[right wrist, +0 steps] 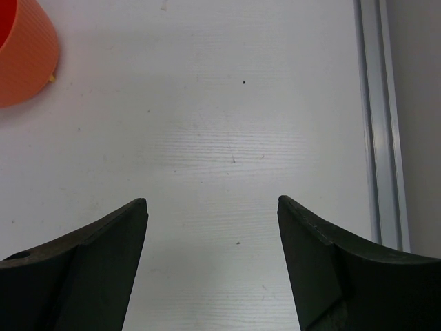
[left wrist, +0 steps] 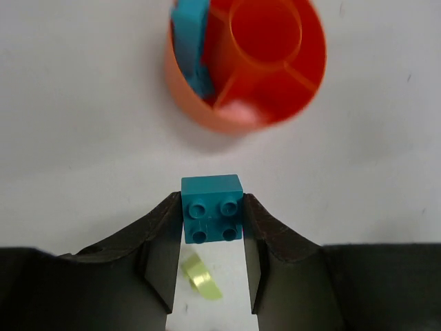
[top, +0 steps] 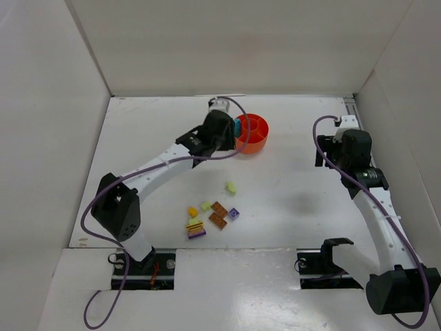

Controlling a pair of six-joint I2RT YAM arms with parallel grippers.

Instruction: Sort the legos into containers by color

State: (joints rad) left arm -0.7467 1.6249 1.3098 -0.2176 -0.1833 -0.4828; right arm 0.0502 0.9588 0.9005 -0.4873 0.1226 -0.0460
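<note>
left gripper (left wrist: 211, 201) is clamped on a teal brick (left wrist: 212, 210). the brick's 4 studs face the wrist cam, w/ 1 finger on each side and the jaws narrowed to brick width. the dish (left wrist: 207, 114) sits just fwd of the fingertips. a strip of table (left wrist: 83, 158) shows btwn the brick and the dish wall, so the brick isn't in any compartment. it's held well above the table.

in the dish, the section fwd-left of the gripper holds a 2nd teal piece (left wrist: 189, 41) leaning on the outer wall. the centre well (left wrist: 265, 31) lies beyond it, fwd and a bit right. there's a pale blur at the near rim, can't tell what it is.

behind the held brick, seen btwn the 2 fingers and down on the table, lies 1 yellow-green brick (left wrist: 200, 276), blurred. in the top view it sits alone, partway back from the gripper.

the other legos lie well behind the left gripper, toward the arm bases, in a loose cluster:
- small orange brick (top: 193, 212)
- pale green brick (top: 205, 205) just beside it
- brown plate (top: 219, 207), w/ a 2nd brown plate (top: 218, 221) touching or nearly so
- purple brick (top: 234, 214) to the right of those
- yellow-and-purple stack (top: 196, 229) nearest the bases

right gripper (right wrist: 211, 203) has its jaws spread wide, gripping nothing, only table under them. the dish edge shows at its far fwd-left. a metal rail (right wrist: 379, 138) runs along its right side. it's well apart from every lego.
</note>
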